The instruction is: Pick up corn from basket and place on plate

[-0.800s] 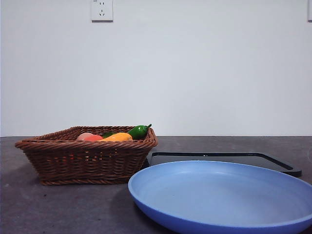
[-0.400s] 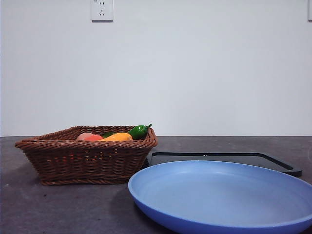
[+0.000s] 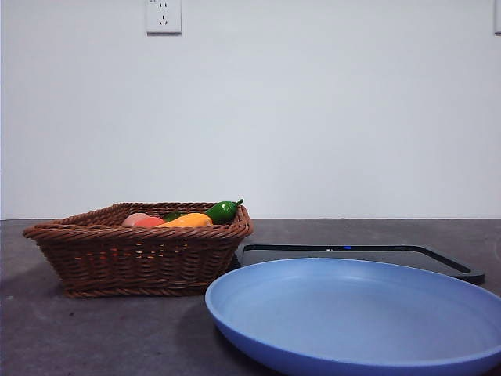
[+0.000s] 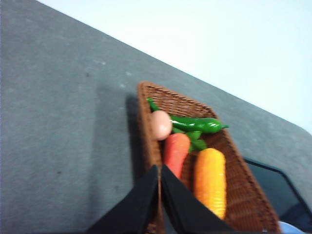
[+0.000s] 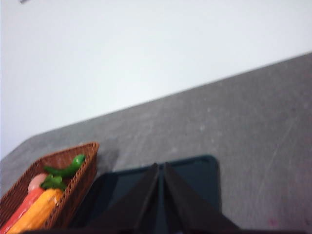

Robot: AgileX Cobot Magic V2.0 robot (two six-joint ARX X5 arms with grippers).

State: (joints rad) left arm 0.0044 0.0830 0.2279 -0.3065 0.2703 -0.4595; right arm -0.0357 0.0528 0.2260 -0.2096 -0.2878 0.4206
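Note:
The orange-yellow corn lies in the dark-brown wicker basket, beside an orange-red carrot. In the front view only the corn's top shows over the basket rim at the left. The light-blue plate sits near and large at the front right, with nothing on it. My left gripper is shut, raised short of the basket, apart from the corn. My right gripper is shut, raised short of the black tray. From there the corn shows in the basket. Neither gripper appears in the front view.
A green chili pepper, an orange-red carrot and a round pinkish fruit share the basket. A flat black tray lies behind the plate, right of the basket. A wall socket is on the white wall.

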